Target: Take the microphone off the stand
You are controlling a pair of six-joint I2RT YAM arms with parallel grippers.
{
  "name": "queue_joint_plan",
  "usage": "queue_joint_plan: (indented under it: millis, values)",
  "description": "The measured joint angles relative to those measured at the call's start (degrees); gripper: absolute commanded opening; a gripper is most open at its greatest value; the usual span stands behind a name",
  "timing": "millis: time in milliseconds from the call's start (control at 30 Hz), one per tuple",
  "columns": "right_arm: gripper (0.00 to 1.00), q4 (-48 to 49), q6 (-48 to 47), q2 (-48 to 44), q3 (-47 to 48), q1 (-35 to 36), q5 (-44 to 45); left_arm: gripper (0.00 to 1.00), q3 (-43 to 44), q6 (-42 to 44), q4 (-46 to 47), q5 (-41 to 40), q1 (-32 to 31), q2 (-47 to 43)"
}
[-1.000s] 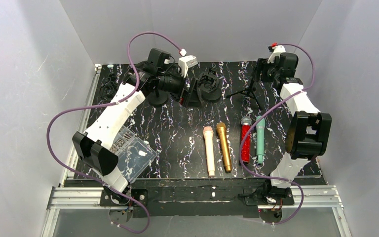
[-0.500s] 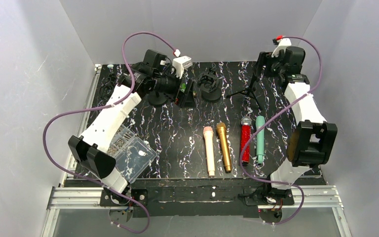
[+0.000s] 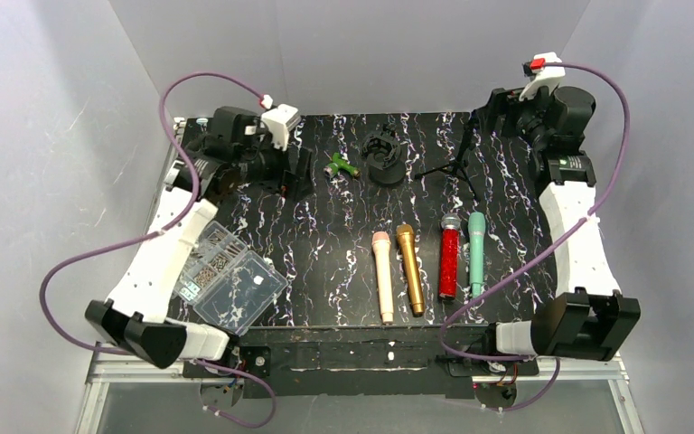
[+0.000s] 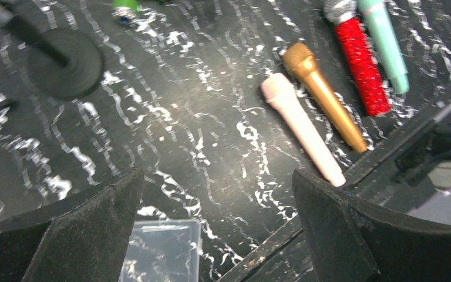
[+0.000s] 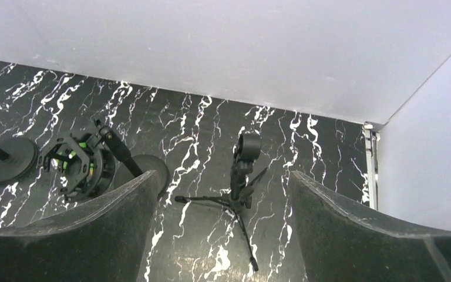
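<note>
Black marbled surface (image 3: 325,244), white walls (image 3: 370,54) on three sides.

Your green mic (image 3: 342,167) lies flat at the back of the surface, just left of the mount (image 3: 386,155). I read a slim gap between the two, so it looks free of the stand. Its long axis runs roughly left to right, slightly skewed. In the right wrist view some green shows through the mount's ring. From above the ring looks empty, so I take that green for the mic lying behind it.

Your left gripper (image 3: 300,172) has its jaws spread wide with nothing between them, and its wrist view shows bare surface and part of the clear plastic box in the gap. It sits just left of the green mic, so the left arm is clearly the nearer one. Your right gripper (image 3: 492,113) also has its jaws spread and empty. It is up at the back right corner, beyond the tripod (image 3: 456,165) and well apart from the green mic.

The tripod's clip holds nothing. The pink mic (image 3: 383,271), gold mic (image 3: 410,269), red mic (image 3: 449,262) and teal mic (image 3: 476,253) lie in a row near the front, each pointing front to back.

Judgement: the removal reads as done. If you regrasp, use the left arm and turn the jaws to straddle the mic front to back. Room is tight on the mount side, and a round body may roll
</note>
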Motion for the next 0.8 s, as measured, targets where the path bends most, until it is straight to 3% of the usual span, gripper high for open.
queue_joint_plan:
  millis: [400,800]
  values:
    - [0.90,0.2,-0.4,-10.1,-12.2,0.0,-1.5,0.99,-11.4,3.4,-0.5,-15.6,4.0,-14.0]
    - [0.91,-2.8,-0.6,-16.9,-16.9,0.0,-1.7,0.99,-23.0,6.1,0.0,-23.7,7.5,-24.5]
